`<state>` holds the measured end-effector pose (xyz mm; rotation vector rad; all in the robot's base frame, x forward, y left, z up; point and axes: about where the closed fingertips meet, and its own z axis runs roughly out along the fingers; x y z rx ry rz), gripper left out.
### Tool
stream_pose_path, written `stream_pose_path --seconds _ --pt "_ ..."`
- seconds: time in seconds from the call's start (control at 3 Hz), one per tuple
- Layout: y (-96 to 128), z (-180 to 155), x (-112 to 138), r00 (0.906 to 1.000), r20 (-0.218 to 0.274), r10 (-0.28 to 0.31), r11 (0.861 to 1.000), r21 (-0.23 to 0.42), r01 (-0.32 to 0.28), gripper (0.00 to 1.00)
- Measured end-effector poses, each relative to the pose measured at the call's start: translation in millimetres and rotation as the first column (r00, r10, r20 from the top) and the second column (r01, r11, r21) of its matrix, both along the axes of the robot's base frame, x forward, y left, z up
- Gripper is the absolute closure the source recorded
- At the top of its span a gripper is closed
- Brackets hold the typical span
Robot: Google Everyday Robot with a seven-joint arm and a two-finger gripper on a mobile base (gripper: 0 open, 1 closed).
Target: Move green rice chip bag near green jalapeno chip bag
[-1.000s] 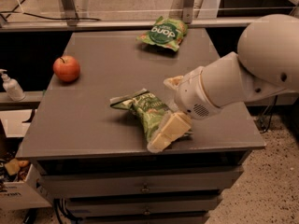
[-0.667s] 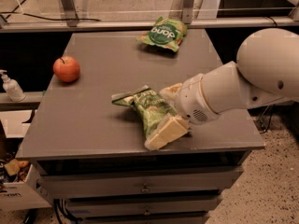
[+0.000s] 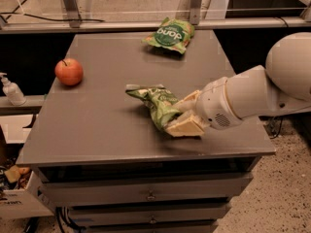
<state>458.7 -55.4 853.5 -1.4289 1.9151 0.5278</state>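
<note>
- Cream gripper (image 3: 181, 114), near right, is closing on the long wrinkly mottled-green rice chip bag (image 3: 156, 102).
- Wide green jalapeno chip bag (image 3: 170, 34) with dark round logo lies far off.

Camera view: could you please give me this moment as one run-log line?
gripper: front right of table, jaws closing on rice bag | jalapeno bag: far edge, apart from rice bag | apple: left side

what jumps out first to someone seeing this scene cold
The big white arm reaches in from the right, its gripper at the front middle of the table, fingers closing on the green rice chip bag. Then the red apple near the left edge and the green jalapeno chip bag at the far edge.
</note>
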Motion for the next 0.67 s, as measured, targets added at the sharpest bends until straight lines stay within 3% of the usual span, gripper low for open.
stream_pose_path --seconds 0.33,0.67 --pt "-24 6 2 0.9983 0.001 -0.058 0.998 -0.004 0.058 0.88" --pt "-52 17 10 0.9923 0.012 -0.123 0.992 -0.013 0.123 1.00"
